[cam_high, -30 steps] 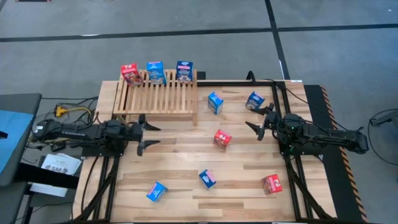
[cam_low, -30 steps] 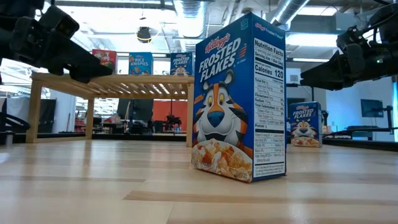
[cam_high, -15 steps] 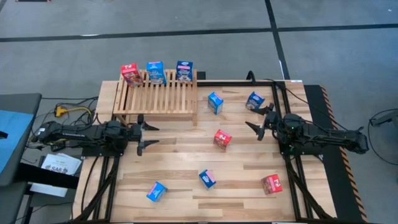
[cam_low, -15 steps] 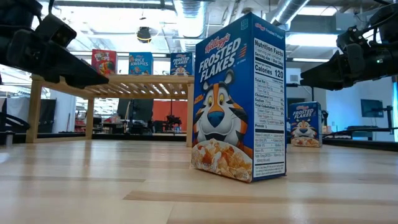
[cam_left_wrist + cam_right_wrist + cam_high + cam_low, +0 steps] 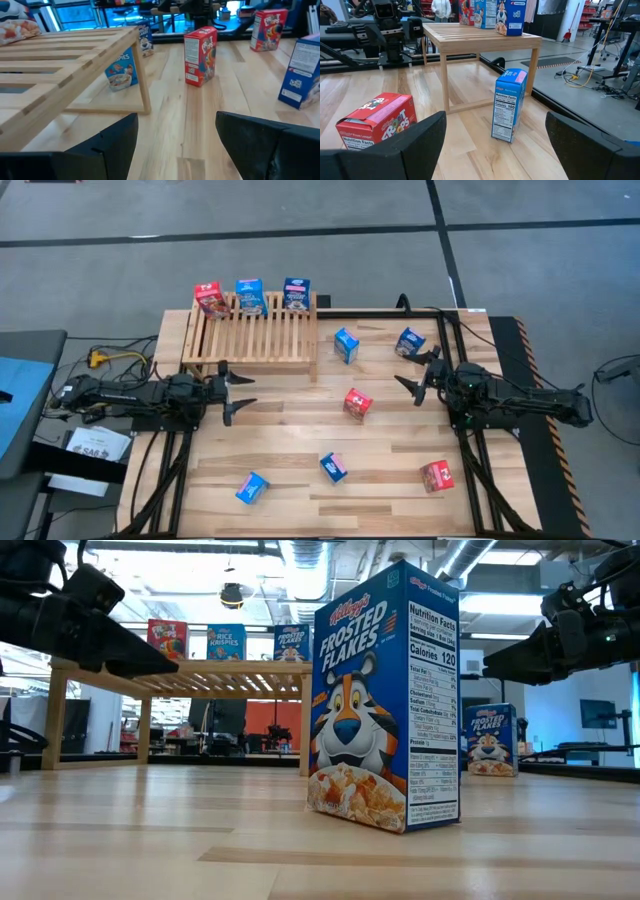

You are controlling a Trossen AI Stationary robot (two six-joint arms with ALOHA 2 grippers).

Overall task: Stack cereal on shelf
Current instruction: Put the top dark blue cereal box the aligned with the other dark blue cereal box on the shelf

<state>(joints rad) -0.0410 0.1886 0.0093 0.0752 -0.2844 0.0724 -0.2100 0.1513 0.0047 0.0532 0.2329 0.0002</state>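
Three cereal boxes stand upright along the far edge of the slatted wood shelf (image 5: 250, 335): a red one (image 5: 209, 298) and two blue ones (image 5: 249, 296) (image 5: 296, 294). Several more stand on the plank table: blue (image 5: 346, 345), blue (image 5: 409, 341), red (image 5: 357, 404), blue (image 5: 333, 467), blue (image 5: 252, 487) and red (image 5: 437, 476). My left gripper (image 5: 240, 391) hovers open just near of the shelf, pointing toward the table's right. My right gripper (image 5: 412, 374) is open too, pointing left, between the blue box (image 5: 509, 105) and the red box (image 5: 377, 122).
The shelf's front leg (image 5: 142, 85) stands close ahead of my left gripper (image 5: 175, 145). A Frosted Flakes box (image 5: 385, 700) stands near the table's near edge. A red box stands on the planks between the two grippers. Dark frame rails run along the table's right side (image 5: 470, 470).
My left gripper has shifted a little toward the table's far edge, closer to the shelf's near side, staying open. The boxes have kept their places.
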